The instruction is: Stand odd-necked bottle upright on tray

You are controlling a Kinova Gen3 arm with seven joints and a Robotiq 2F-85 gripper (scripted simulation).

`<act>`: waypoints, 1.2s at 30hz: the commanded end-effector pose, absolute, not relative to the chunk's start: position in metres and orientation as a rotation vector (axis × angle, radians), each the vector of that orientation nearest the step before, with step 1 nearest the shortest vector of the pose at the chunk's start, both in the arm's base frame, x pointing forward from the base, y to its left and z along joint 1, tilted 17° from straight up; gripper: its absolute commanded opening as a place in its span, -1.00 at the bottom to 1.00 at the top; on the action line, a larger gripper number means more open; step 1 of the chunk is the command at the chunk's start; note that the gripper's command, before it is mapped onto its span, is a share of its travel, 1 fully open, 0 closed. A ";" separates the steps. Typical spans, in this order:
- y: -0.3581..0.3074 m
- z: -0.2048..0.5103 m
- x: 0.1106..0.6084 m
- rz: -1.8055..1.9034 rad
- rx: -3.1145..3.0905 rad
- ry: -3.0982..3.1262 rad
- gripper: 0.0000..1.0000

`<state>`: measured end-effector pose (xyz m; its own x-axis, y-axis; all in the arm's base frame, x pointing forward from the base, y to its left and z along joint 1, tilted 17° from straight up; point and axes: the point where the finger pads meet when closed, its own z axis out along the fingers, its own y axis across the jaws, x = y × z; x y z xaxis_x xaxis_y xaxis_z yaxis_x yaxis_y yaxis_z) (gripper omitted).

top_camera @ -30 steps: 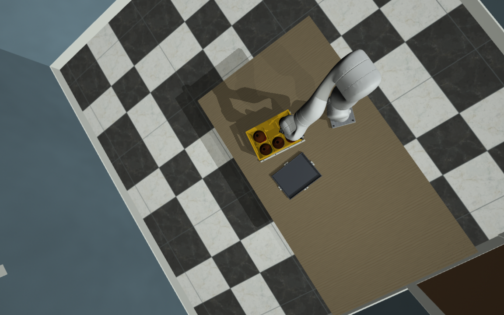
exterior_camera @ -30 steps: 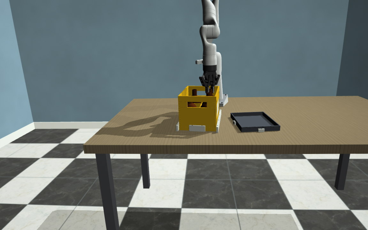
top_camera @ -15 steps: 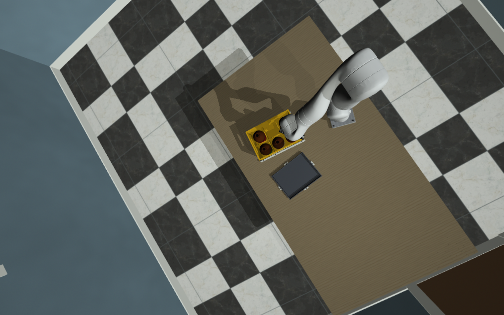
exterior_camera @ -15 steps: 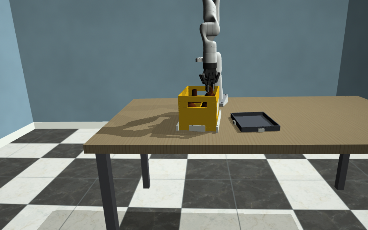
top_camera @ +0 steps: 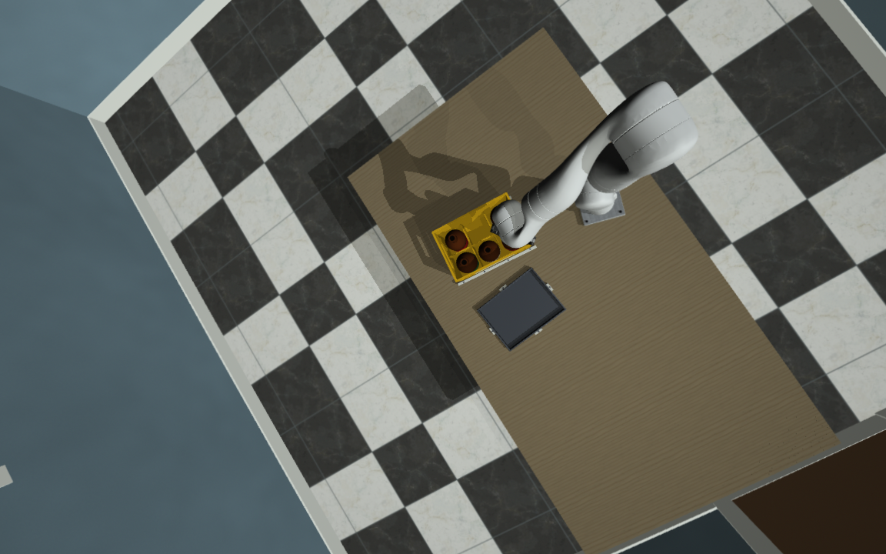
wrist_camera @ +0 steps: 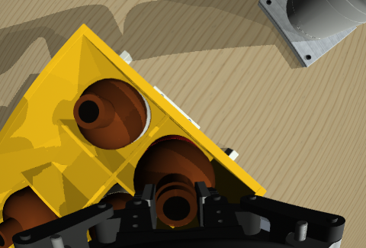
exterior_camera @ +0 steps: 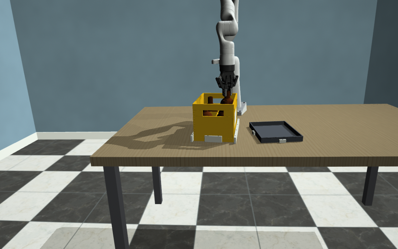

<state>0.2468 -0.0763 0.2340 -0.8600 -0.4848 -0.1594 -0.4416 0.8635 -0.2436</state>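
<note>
The yellow crate [exterior_camera: 214,117] stands on the table left of the dark tray [exterior_camera: 275,131]. It also shows from above [top_camera: 477,239], with three brown bottles [top_camera: 467,261] visible in its cells. My gripper [wrist_camera: 175,195] is shut on the neck of a brown bottle [wrist_camera: 173,177] at the crate's corner nearest the arm's base. In the side view the gripper [exterior_camera: 226,90] holds that bottle [exterior_camera: 227,99] upright, its shoulder risen above the crate's rim. Another bottle [wrist_camera: 109,113] stands in the neighbouring cell. The arm hides the held bottle in the overhead view.
The arm's base plate [wrist_camera: 302,24] is bolted to the table just behind the crate. The tray [top_camera: 521,308] lies close beside the crate, towards the table's middle. Small white stops [exterior_camera: 212,139] sit at the crate's foot.
</note>
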 end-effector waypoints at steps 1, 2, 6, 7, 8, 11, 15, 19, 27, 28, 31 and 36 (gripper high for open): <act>-0.076 0.238 0.248 -0.301 -0.710 2.816 -1.00; -0.076 0.239 0.247 -0.301 -0.710 2.816 -1.00; -0.076 0.241 0.247 -0.301 -0.710 2.816 -1.00; -0.075 0.242 0.247 -0.301 -0.710 2.816 -1.00; -0.075 0.242 0.247 -0.301 -0.710 2.816 -1.00; -0.075 0.243 0.247 -0.301 -0.710 2.816 -1.00; -0.075 0.243 0.246 -0.301 -0.710 2.816 -1.00; -0.075 0.243 0.246 -0.301 -0.710 2.816 -1.00; -0.075 0.243 0.246 -0.301 -0.710 2.816 -1.00; -0.075 0.243 0.246 -0.301 -0.710 2.816 -1.00; -0.075 0.243 0.246 -0.301 -0.710 2.816 -1.00; -0.075 0.243 0.246 -0.301 -0.710 2.816 -1.00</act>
<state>0.2436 -0.0752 0.2407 -0.8607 -0.4842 -0.1572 -0.4412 0.8635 -0.2443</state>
